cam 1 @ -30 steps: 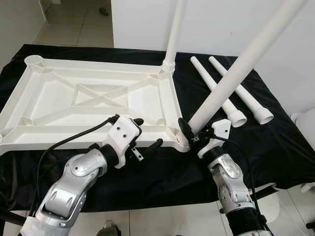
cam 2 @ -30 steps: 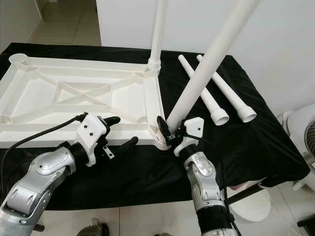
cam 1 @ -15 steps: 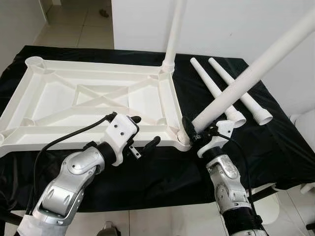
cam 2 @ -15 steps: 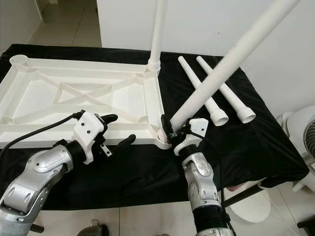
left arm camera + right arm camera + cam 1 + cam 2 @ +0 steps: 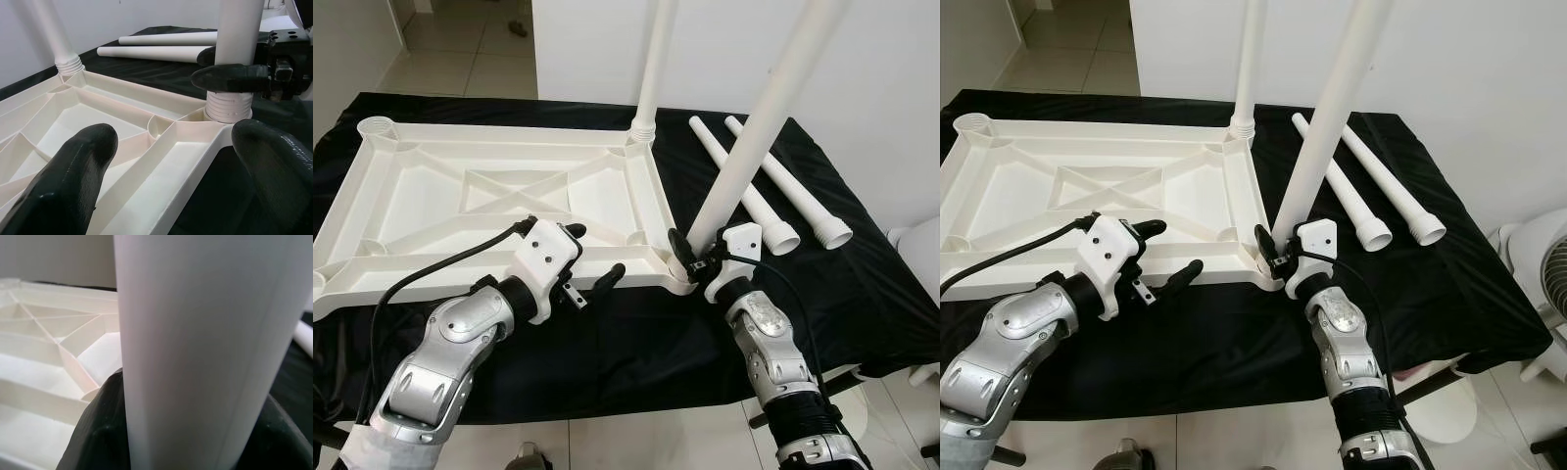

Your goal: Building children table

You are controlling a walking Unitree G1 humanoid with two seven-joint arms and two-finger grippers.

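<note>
Left eye view: white plastic tabletop [image 5: 460,196] lying upside down on black cloth [image 5: 636,343], ribbed underside up, X-shaped bracing in the middle; cloth draped over a table, tiled floor [image 5: 460,49] beyond at far left, white wall [image 5: 862,78] at far right.

Standing leg [image 5: 653,69] upright in the far right corner socket, threaded collar showing at its base; held leg [image 5: 759,127] rising from the near right corner socket [image 5: 227,105], tilted slightly to the right, threaded end seated at the socket per left wrist view.

Right gripper [image 5: 697,262] clamped on held leg just above the socket, one black finger on each side of the tube; right wrist view mostly the white tube with dark fingers [image 5: 98,431] wrapping it, tabletop ribs behind.

Left gripper [image 5: 592,257] at the near edge of the tabletop, left of the near right corner, fingers spread wide apart, holding nothing; one fingertip over the inner ribs, other past the near rim over the cloth; contact with the rim unclear.

Two spare legs [image 5: 773,191] lying side by side on the cloth, right of the tabletop, flared threaded ends toward the near right, apart from the tabletop.
</note>
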